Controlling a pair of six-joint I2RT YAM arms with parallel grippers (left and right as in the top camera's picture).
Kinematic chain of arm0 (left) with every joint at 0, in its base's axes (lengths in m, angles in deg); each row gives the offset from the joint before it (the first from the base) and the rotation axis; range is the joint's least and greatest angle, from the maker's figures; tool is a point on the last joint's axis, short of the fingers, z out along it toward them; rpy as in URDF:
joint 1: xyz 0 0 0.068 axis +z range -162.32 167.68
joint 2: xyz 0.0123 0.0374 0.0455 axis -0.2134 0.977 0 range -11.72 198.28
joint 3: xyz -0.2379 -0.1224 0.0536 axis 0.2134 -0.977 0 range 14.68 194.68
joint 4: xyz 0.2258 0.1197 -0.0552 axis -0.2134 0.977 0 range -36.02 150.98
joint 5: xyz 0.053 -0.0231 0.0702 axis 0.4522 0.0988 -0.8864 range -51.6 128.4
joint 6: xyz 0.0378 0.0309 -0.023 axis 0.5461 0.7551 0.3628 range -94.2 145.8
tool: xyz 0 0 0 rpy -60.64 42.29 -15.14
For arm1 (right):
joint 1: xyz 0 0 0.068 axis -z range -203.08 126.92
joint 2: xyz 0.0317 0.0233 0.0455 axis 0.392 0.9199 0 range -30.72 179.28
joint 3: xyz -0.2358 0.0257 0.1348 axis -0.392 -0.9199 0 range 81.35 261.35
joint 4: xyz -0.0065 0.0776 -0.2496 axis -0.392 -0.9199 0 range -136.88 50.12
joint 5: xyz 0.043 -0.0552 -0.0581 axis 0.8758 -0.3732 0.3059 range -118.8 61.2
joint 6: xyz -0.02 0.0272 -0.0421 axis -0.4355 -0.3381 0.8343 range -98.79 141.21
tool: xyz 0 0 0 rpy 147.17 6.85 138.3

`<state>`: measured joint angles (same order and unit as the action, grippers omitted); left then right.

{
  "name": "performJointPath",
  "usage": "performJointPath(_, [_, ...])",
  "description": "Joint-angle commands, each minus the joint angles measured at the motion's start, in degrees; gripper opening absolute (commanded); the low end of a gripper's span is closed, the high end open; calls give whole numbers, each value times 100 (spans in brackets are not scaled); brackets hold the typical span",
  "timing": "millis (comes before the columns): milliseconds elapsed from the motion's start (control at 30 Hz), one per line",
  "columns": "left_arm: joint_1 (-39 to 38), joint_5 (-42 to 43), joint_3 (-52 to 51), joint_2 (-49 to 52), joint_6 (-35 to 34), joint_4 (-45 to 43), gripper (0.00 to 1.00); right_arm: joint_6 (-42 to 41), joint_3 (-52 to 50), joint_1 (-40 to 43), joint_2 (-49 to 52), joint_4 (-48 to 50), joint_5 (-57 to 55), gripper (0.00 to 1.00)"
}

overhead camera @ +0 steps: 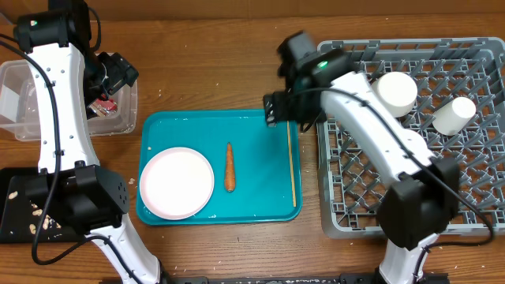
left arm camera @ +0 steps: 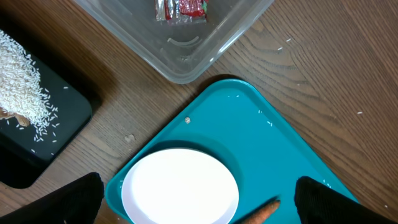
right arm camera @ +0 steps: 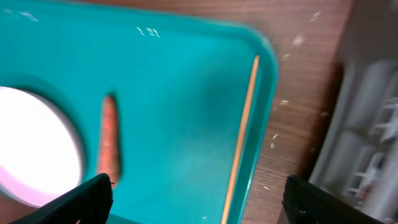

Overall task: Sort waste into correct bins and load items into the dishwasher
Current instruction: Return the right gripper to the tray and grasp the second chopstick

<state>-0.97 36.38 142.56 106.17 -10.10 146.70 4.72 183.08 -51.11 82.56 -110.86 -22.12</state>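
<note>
The right gripper point(right arm camera: 198, 208) stands wide open over the teal tray point(right arm camera: 186, 93). The carrot point(right arm camera: 109, 143) lies just ahead of one fingertip, off-centre. The left gripper point(left arm camera: 199, 208) stands wide open, holding nothing.

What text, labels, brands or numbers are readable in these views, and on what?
No readable text in any view.
Red snack wrapper in the clear rectangular plastic tub: any print too small and blurred to read.
Teal plastic tray, round white plate, grey plastic dish rack: no markings seen.
</note>
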Motion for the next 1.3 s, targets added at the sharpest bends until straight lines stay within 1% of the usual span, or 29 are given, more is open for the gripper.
performJointPath(0, [-17,-74,129,-55,-52,-11,100,-199,-396,-57,278,212,-343,92])
performJointPath(133, [-17,-74,129,-55,-52,-11,100,-203,-575,-79,555,280,-310,92])
performJointPath(233, [-17,-74,129,-55,-52,-11,100,-201,-627,-79,721,358,-31,92])
performJointPath(367, [-17,-74,129,-55,-52,-11,100,-201,-787,-85,741,525,131,91])
performJointPath(867, [-17,-74,129,-55,-52,-11,100,-313,-804,-101,955,651,330,91])
performJointPath(1200, [-17,-74,129,-55,-52,-11,100,-365,-804,-181,1126,669,295,90])
performJointPath(1267, [-17,-74,129,-55,-52,-11,100,-568,-804,-212,1167,658,-22,87])
